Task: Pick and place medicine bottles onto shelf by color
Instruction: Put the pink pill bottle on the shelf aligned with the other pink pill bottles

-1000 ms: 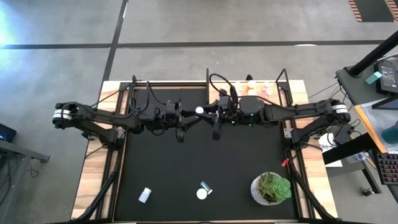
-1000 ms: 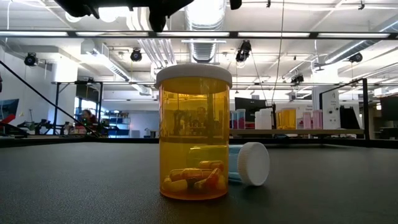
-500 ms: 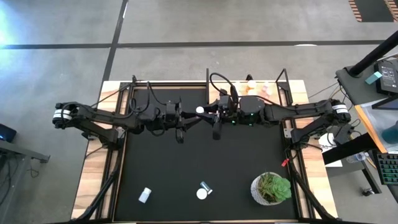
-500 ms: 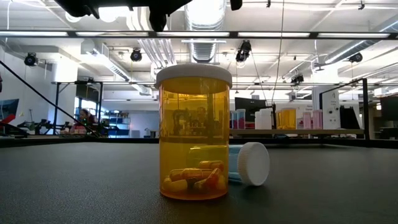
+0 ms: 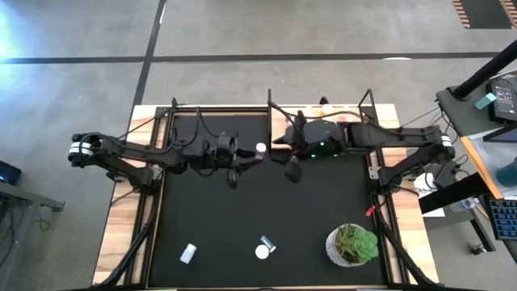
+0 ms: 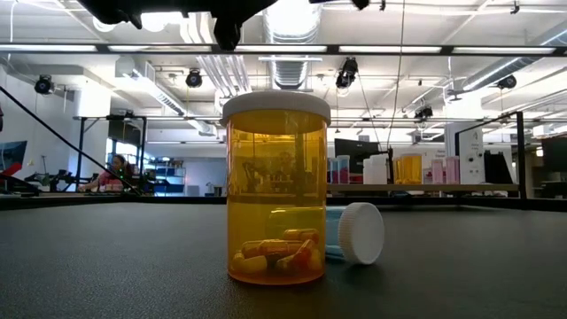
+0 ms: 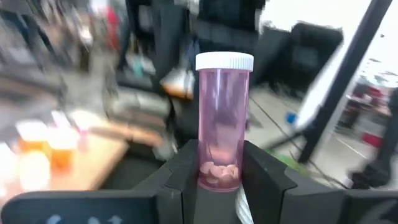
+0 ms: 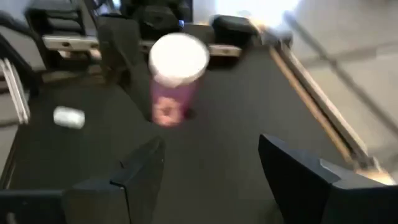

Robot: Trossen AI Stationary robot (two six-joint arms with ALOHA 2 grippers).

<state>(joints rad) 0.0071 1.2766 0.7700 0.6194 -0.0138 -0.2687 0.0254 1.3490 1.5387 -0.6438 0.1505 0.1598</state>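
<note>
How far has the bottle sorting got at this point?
Several bottles already stand on the shelf. The left gripper holds a pink bottle; the right gripper is open, apart from it. An orange bottle and others remain on the mat.

1. Industrial lab/workshop: exposed ceiling ducts (image 6: 288, 35) and strip lights, upper frame of the low view.
2. Grey concrete floor (image 5: 323, 28) with dark lines, top of the high view.
3. Benches, gear, a seated person (image 6: 112, 170) mid-left.

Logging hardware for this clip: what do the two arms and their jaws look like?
Both arms are black and slender, each with a white band near the outer joint. Black cables loop along them. The left gripper and right gripper have broad, flat, angular black fingers.
</note>
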